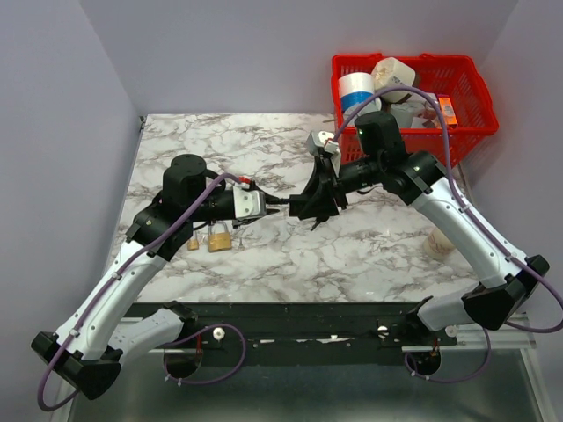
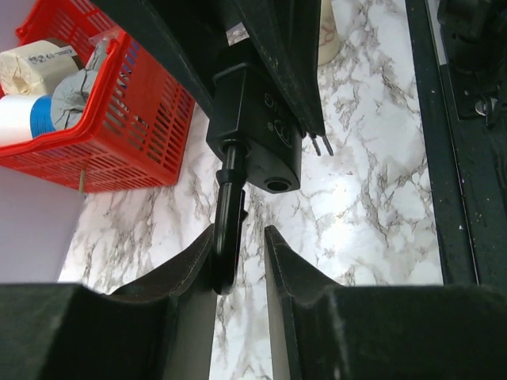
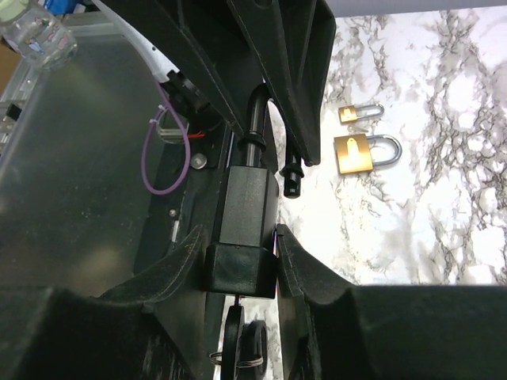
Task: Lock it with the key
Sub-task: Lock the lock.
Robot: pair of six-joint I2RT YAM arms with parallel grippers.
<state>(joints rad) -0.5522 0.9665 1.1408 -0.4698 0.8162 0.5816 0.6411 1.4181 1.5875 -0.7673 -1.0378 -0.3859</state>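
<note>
My right gripper [image 3: 242, 265] is shut on the body of the black padlock [image 3: 242, 214] and holds it above the table. A black-headed key [image 3: 232, 340] sticks into the padlock's underside, with its ring [image 3: 252, 362] hanging beside it. Two thin spare key blades [image 2: 321, 144] show past the padlock [image 2: 257, 134] in the left wrist view. The padlock's shackle [image 2: 228, 229] reaches between my left gripper's fingers [image 2: 240, 261]. It lies against one finger, with a gap to the other. In the top view the two grippers meet over the middle of the table, left [image 1: 273, 207] and right [image 1: 310, 200].
Two brass padlocks, a large one [image 1: 220, 238] and a small one [image 1: 193, 243], lie on the marble table [image 1: 352, 255] under my left arm. A red basket [image 1: 457, 88] of rolls and bottles stands at the back right. A beige cup [image 1: 438, 243] is by the right arm.
</note>
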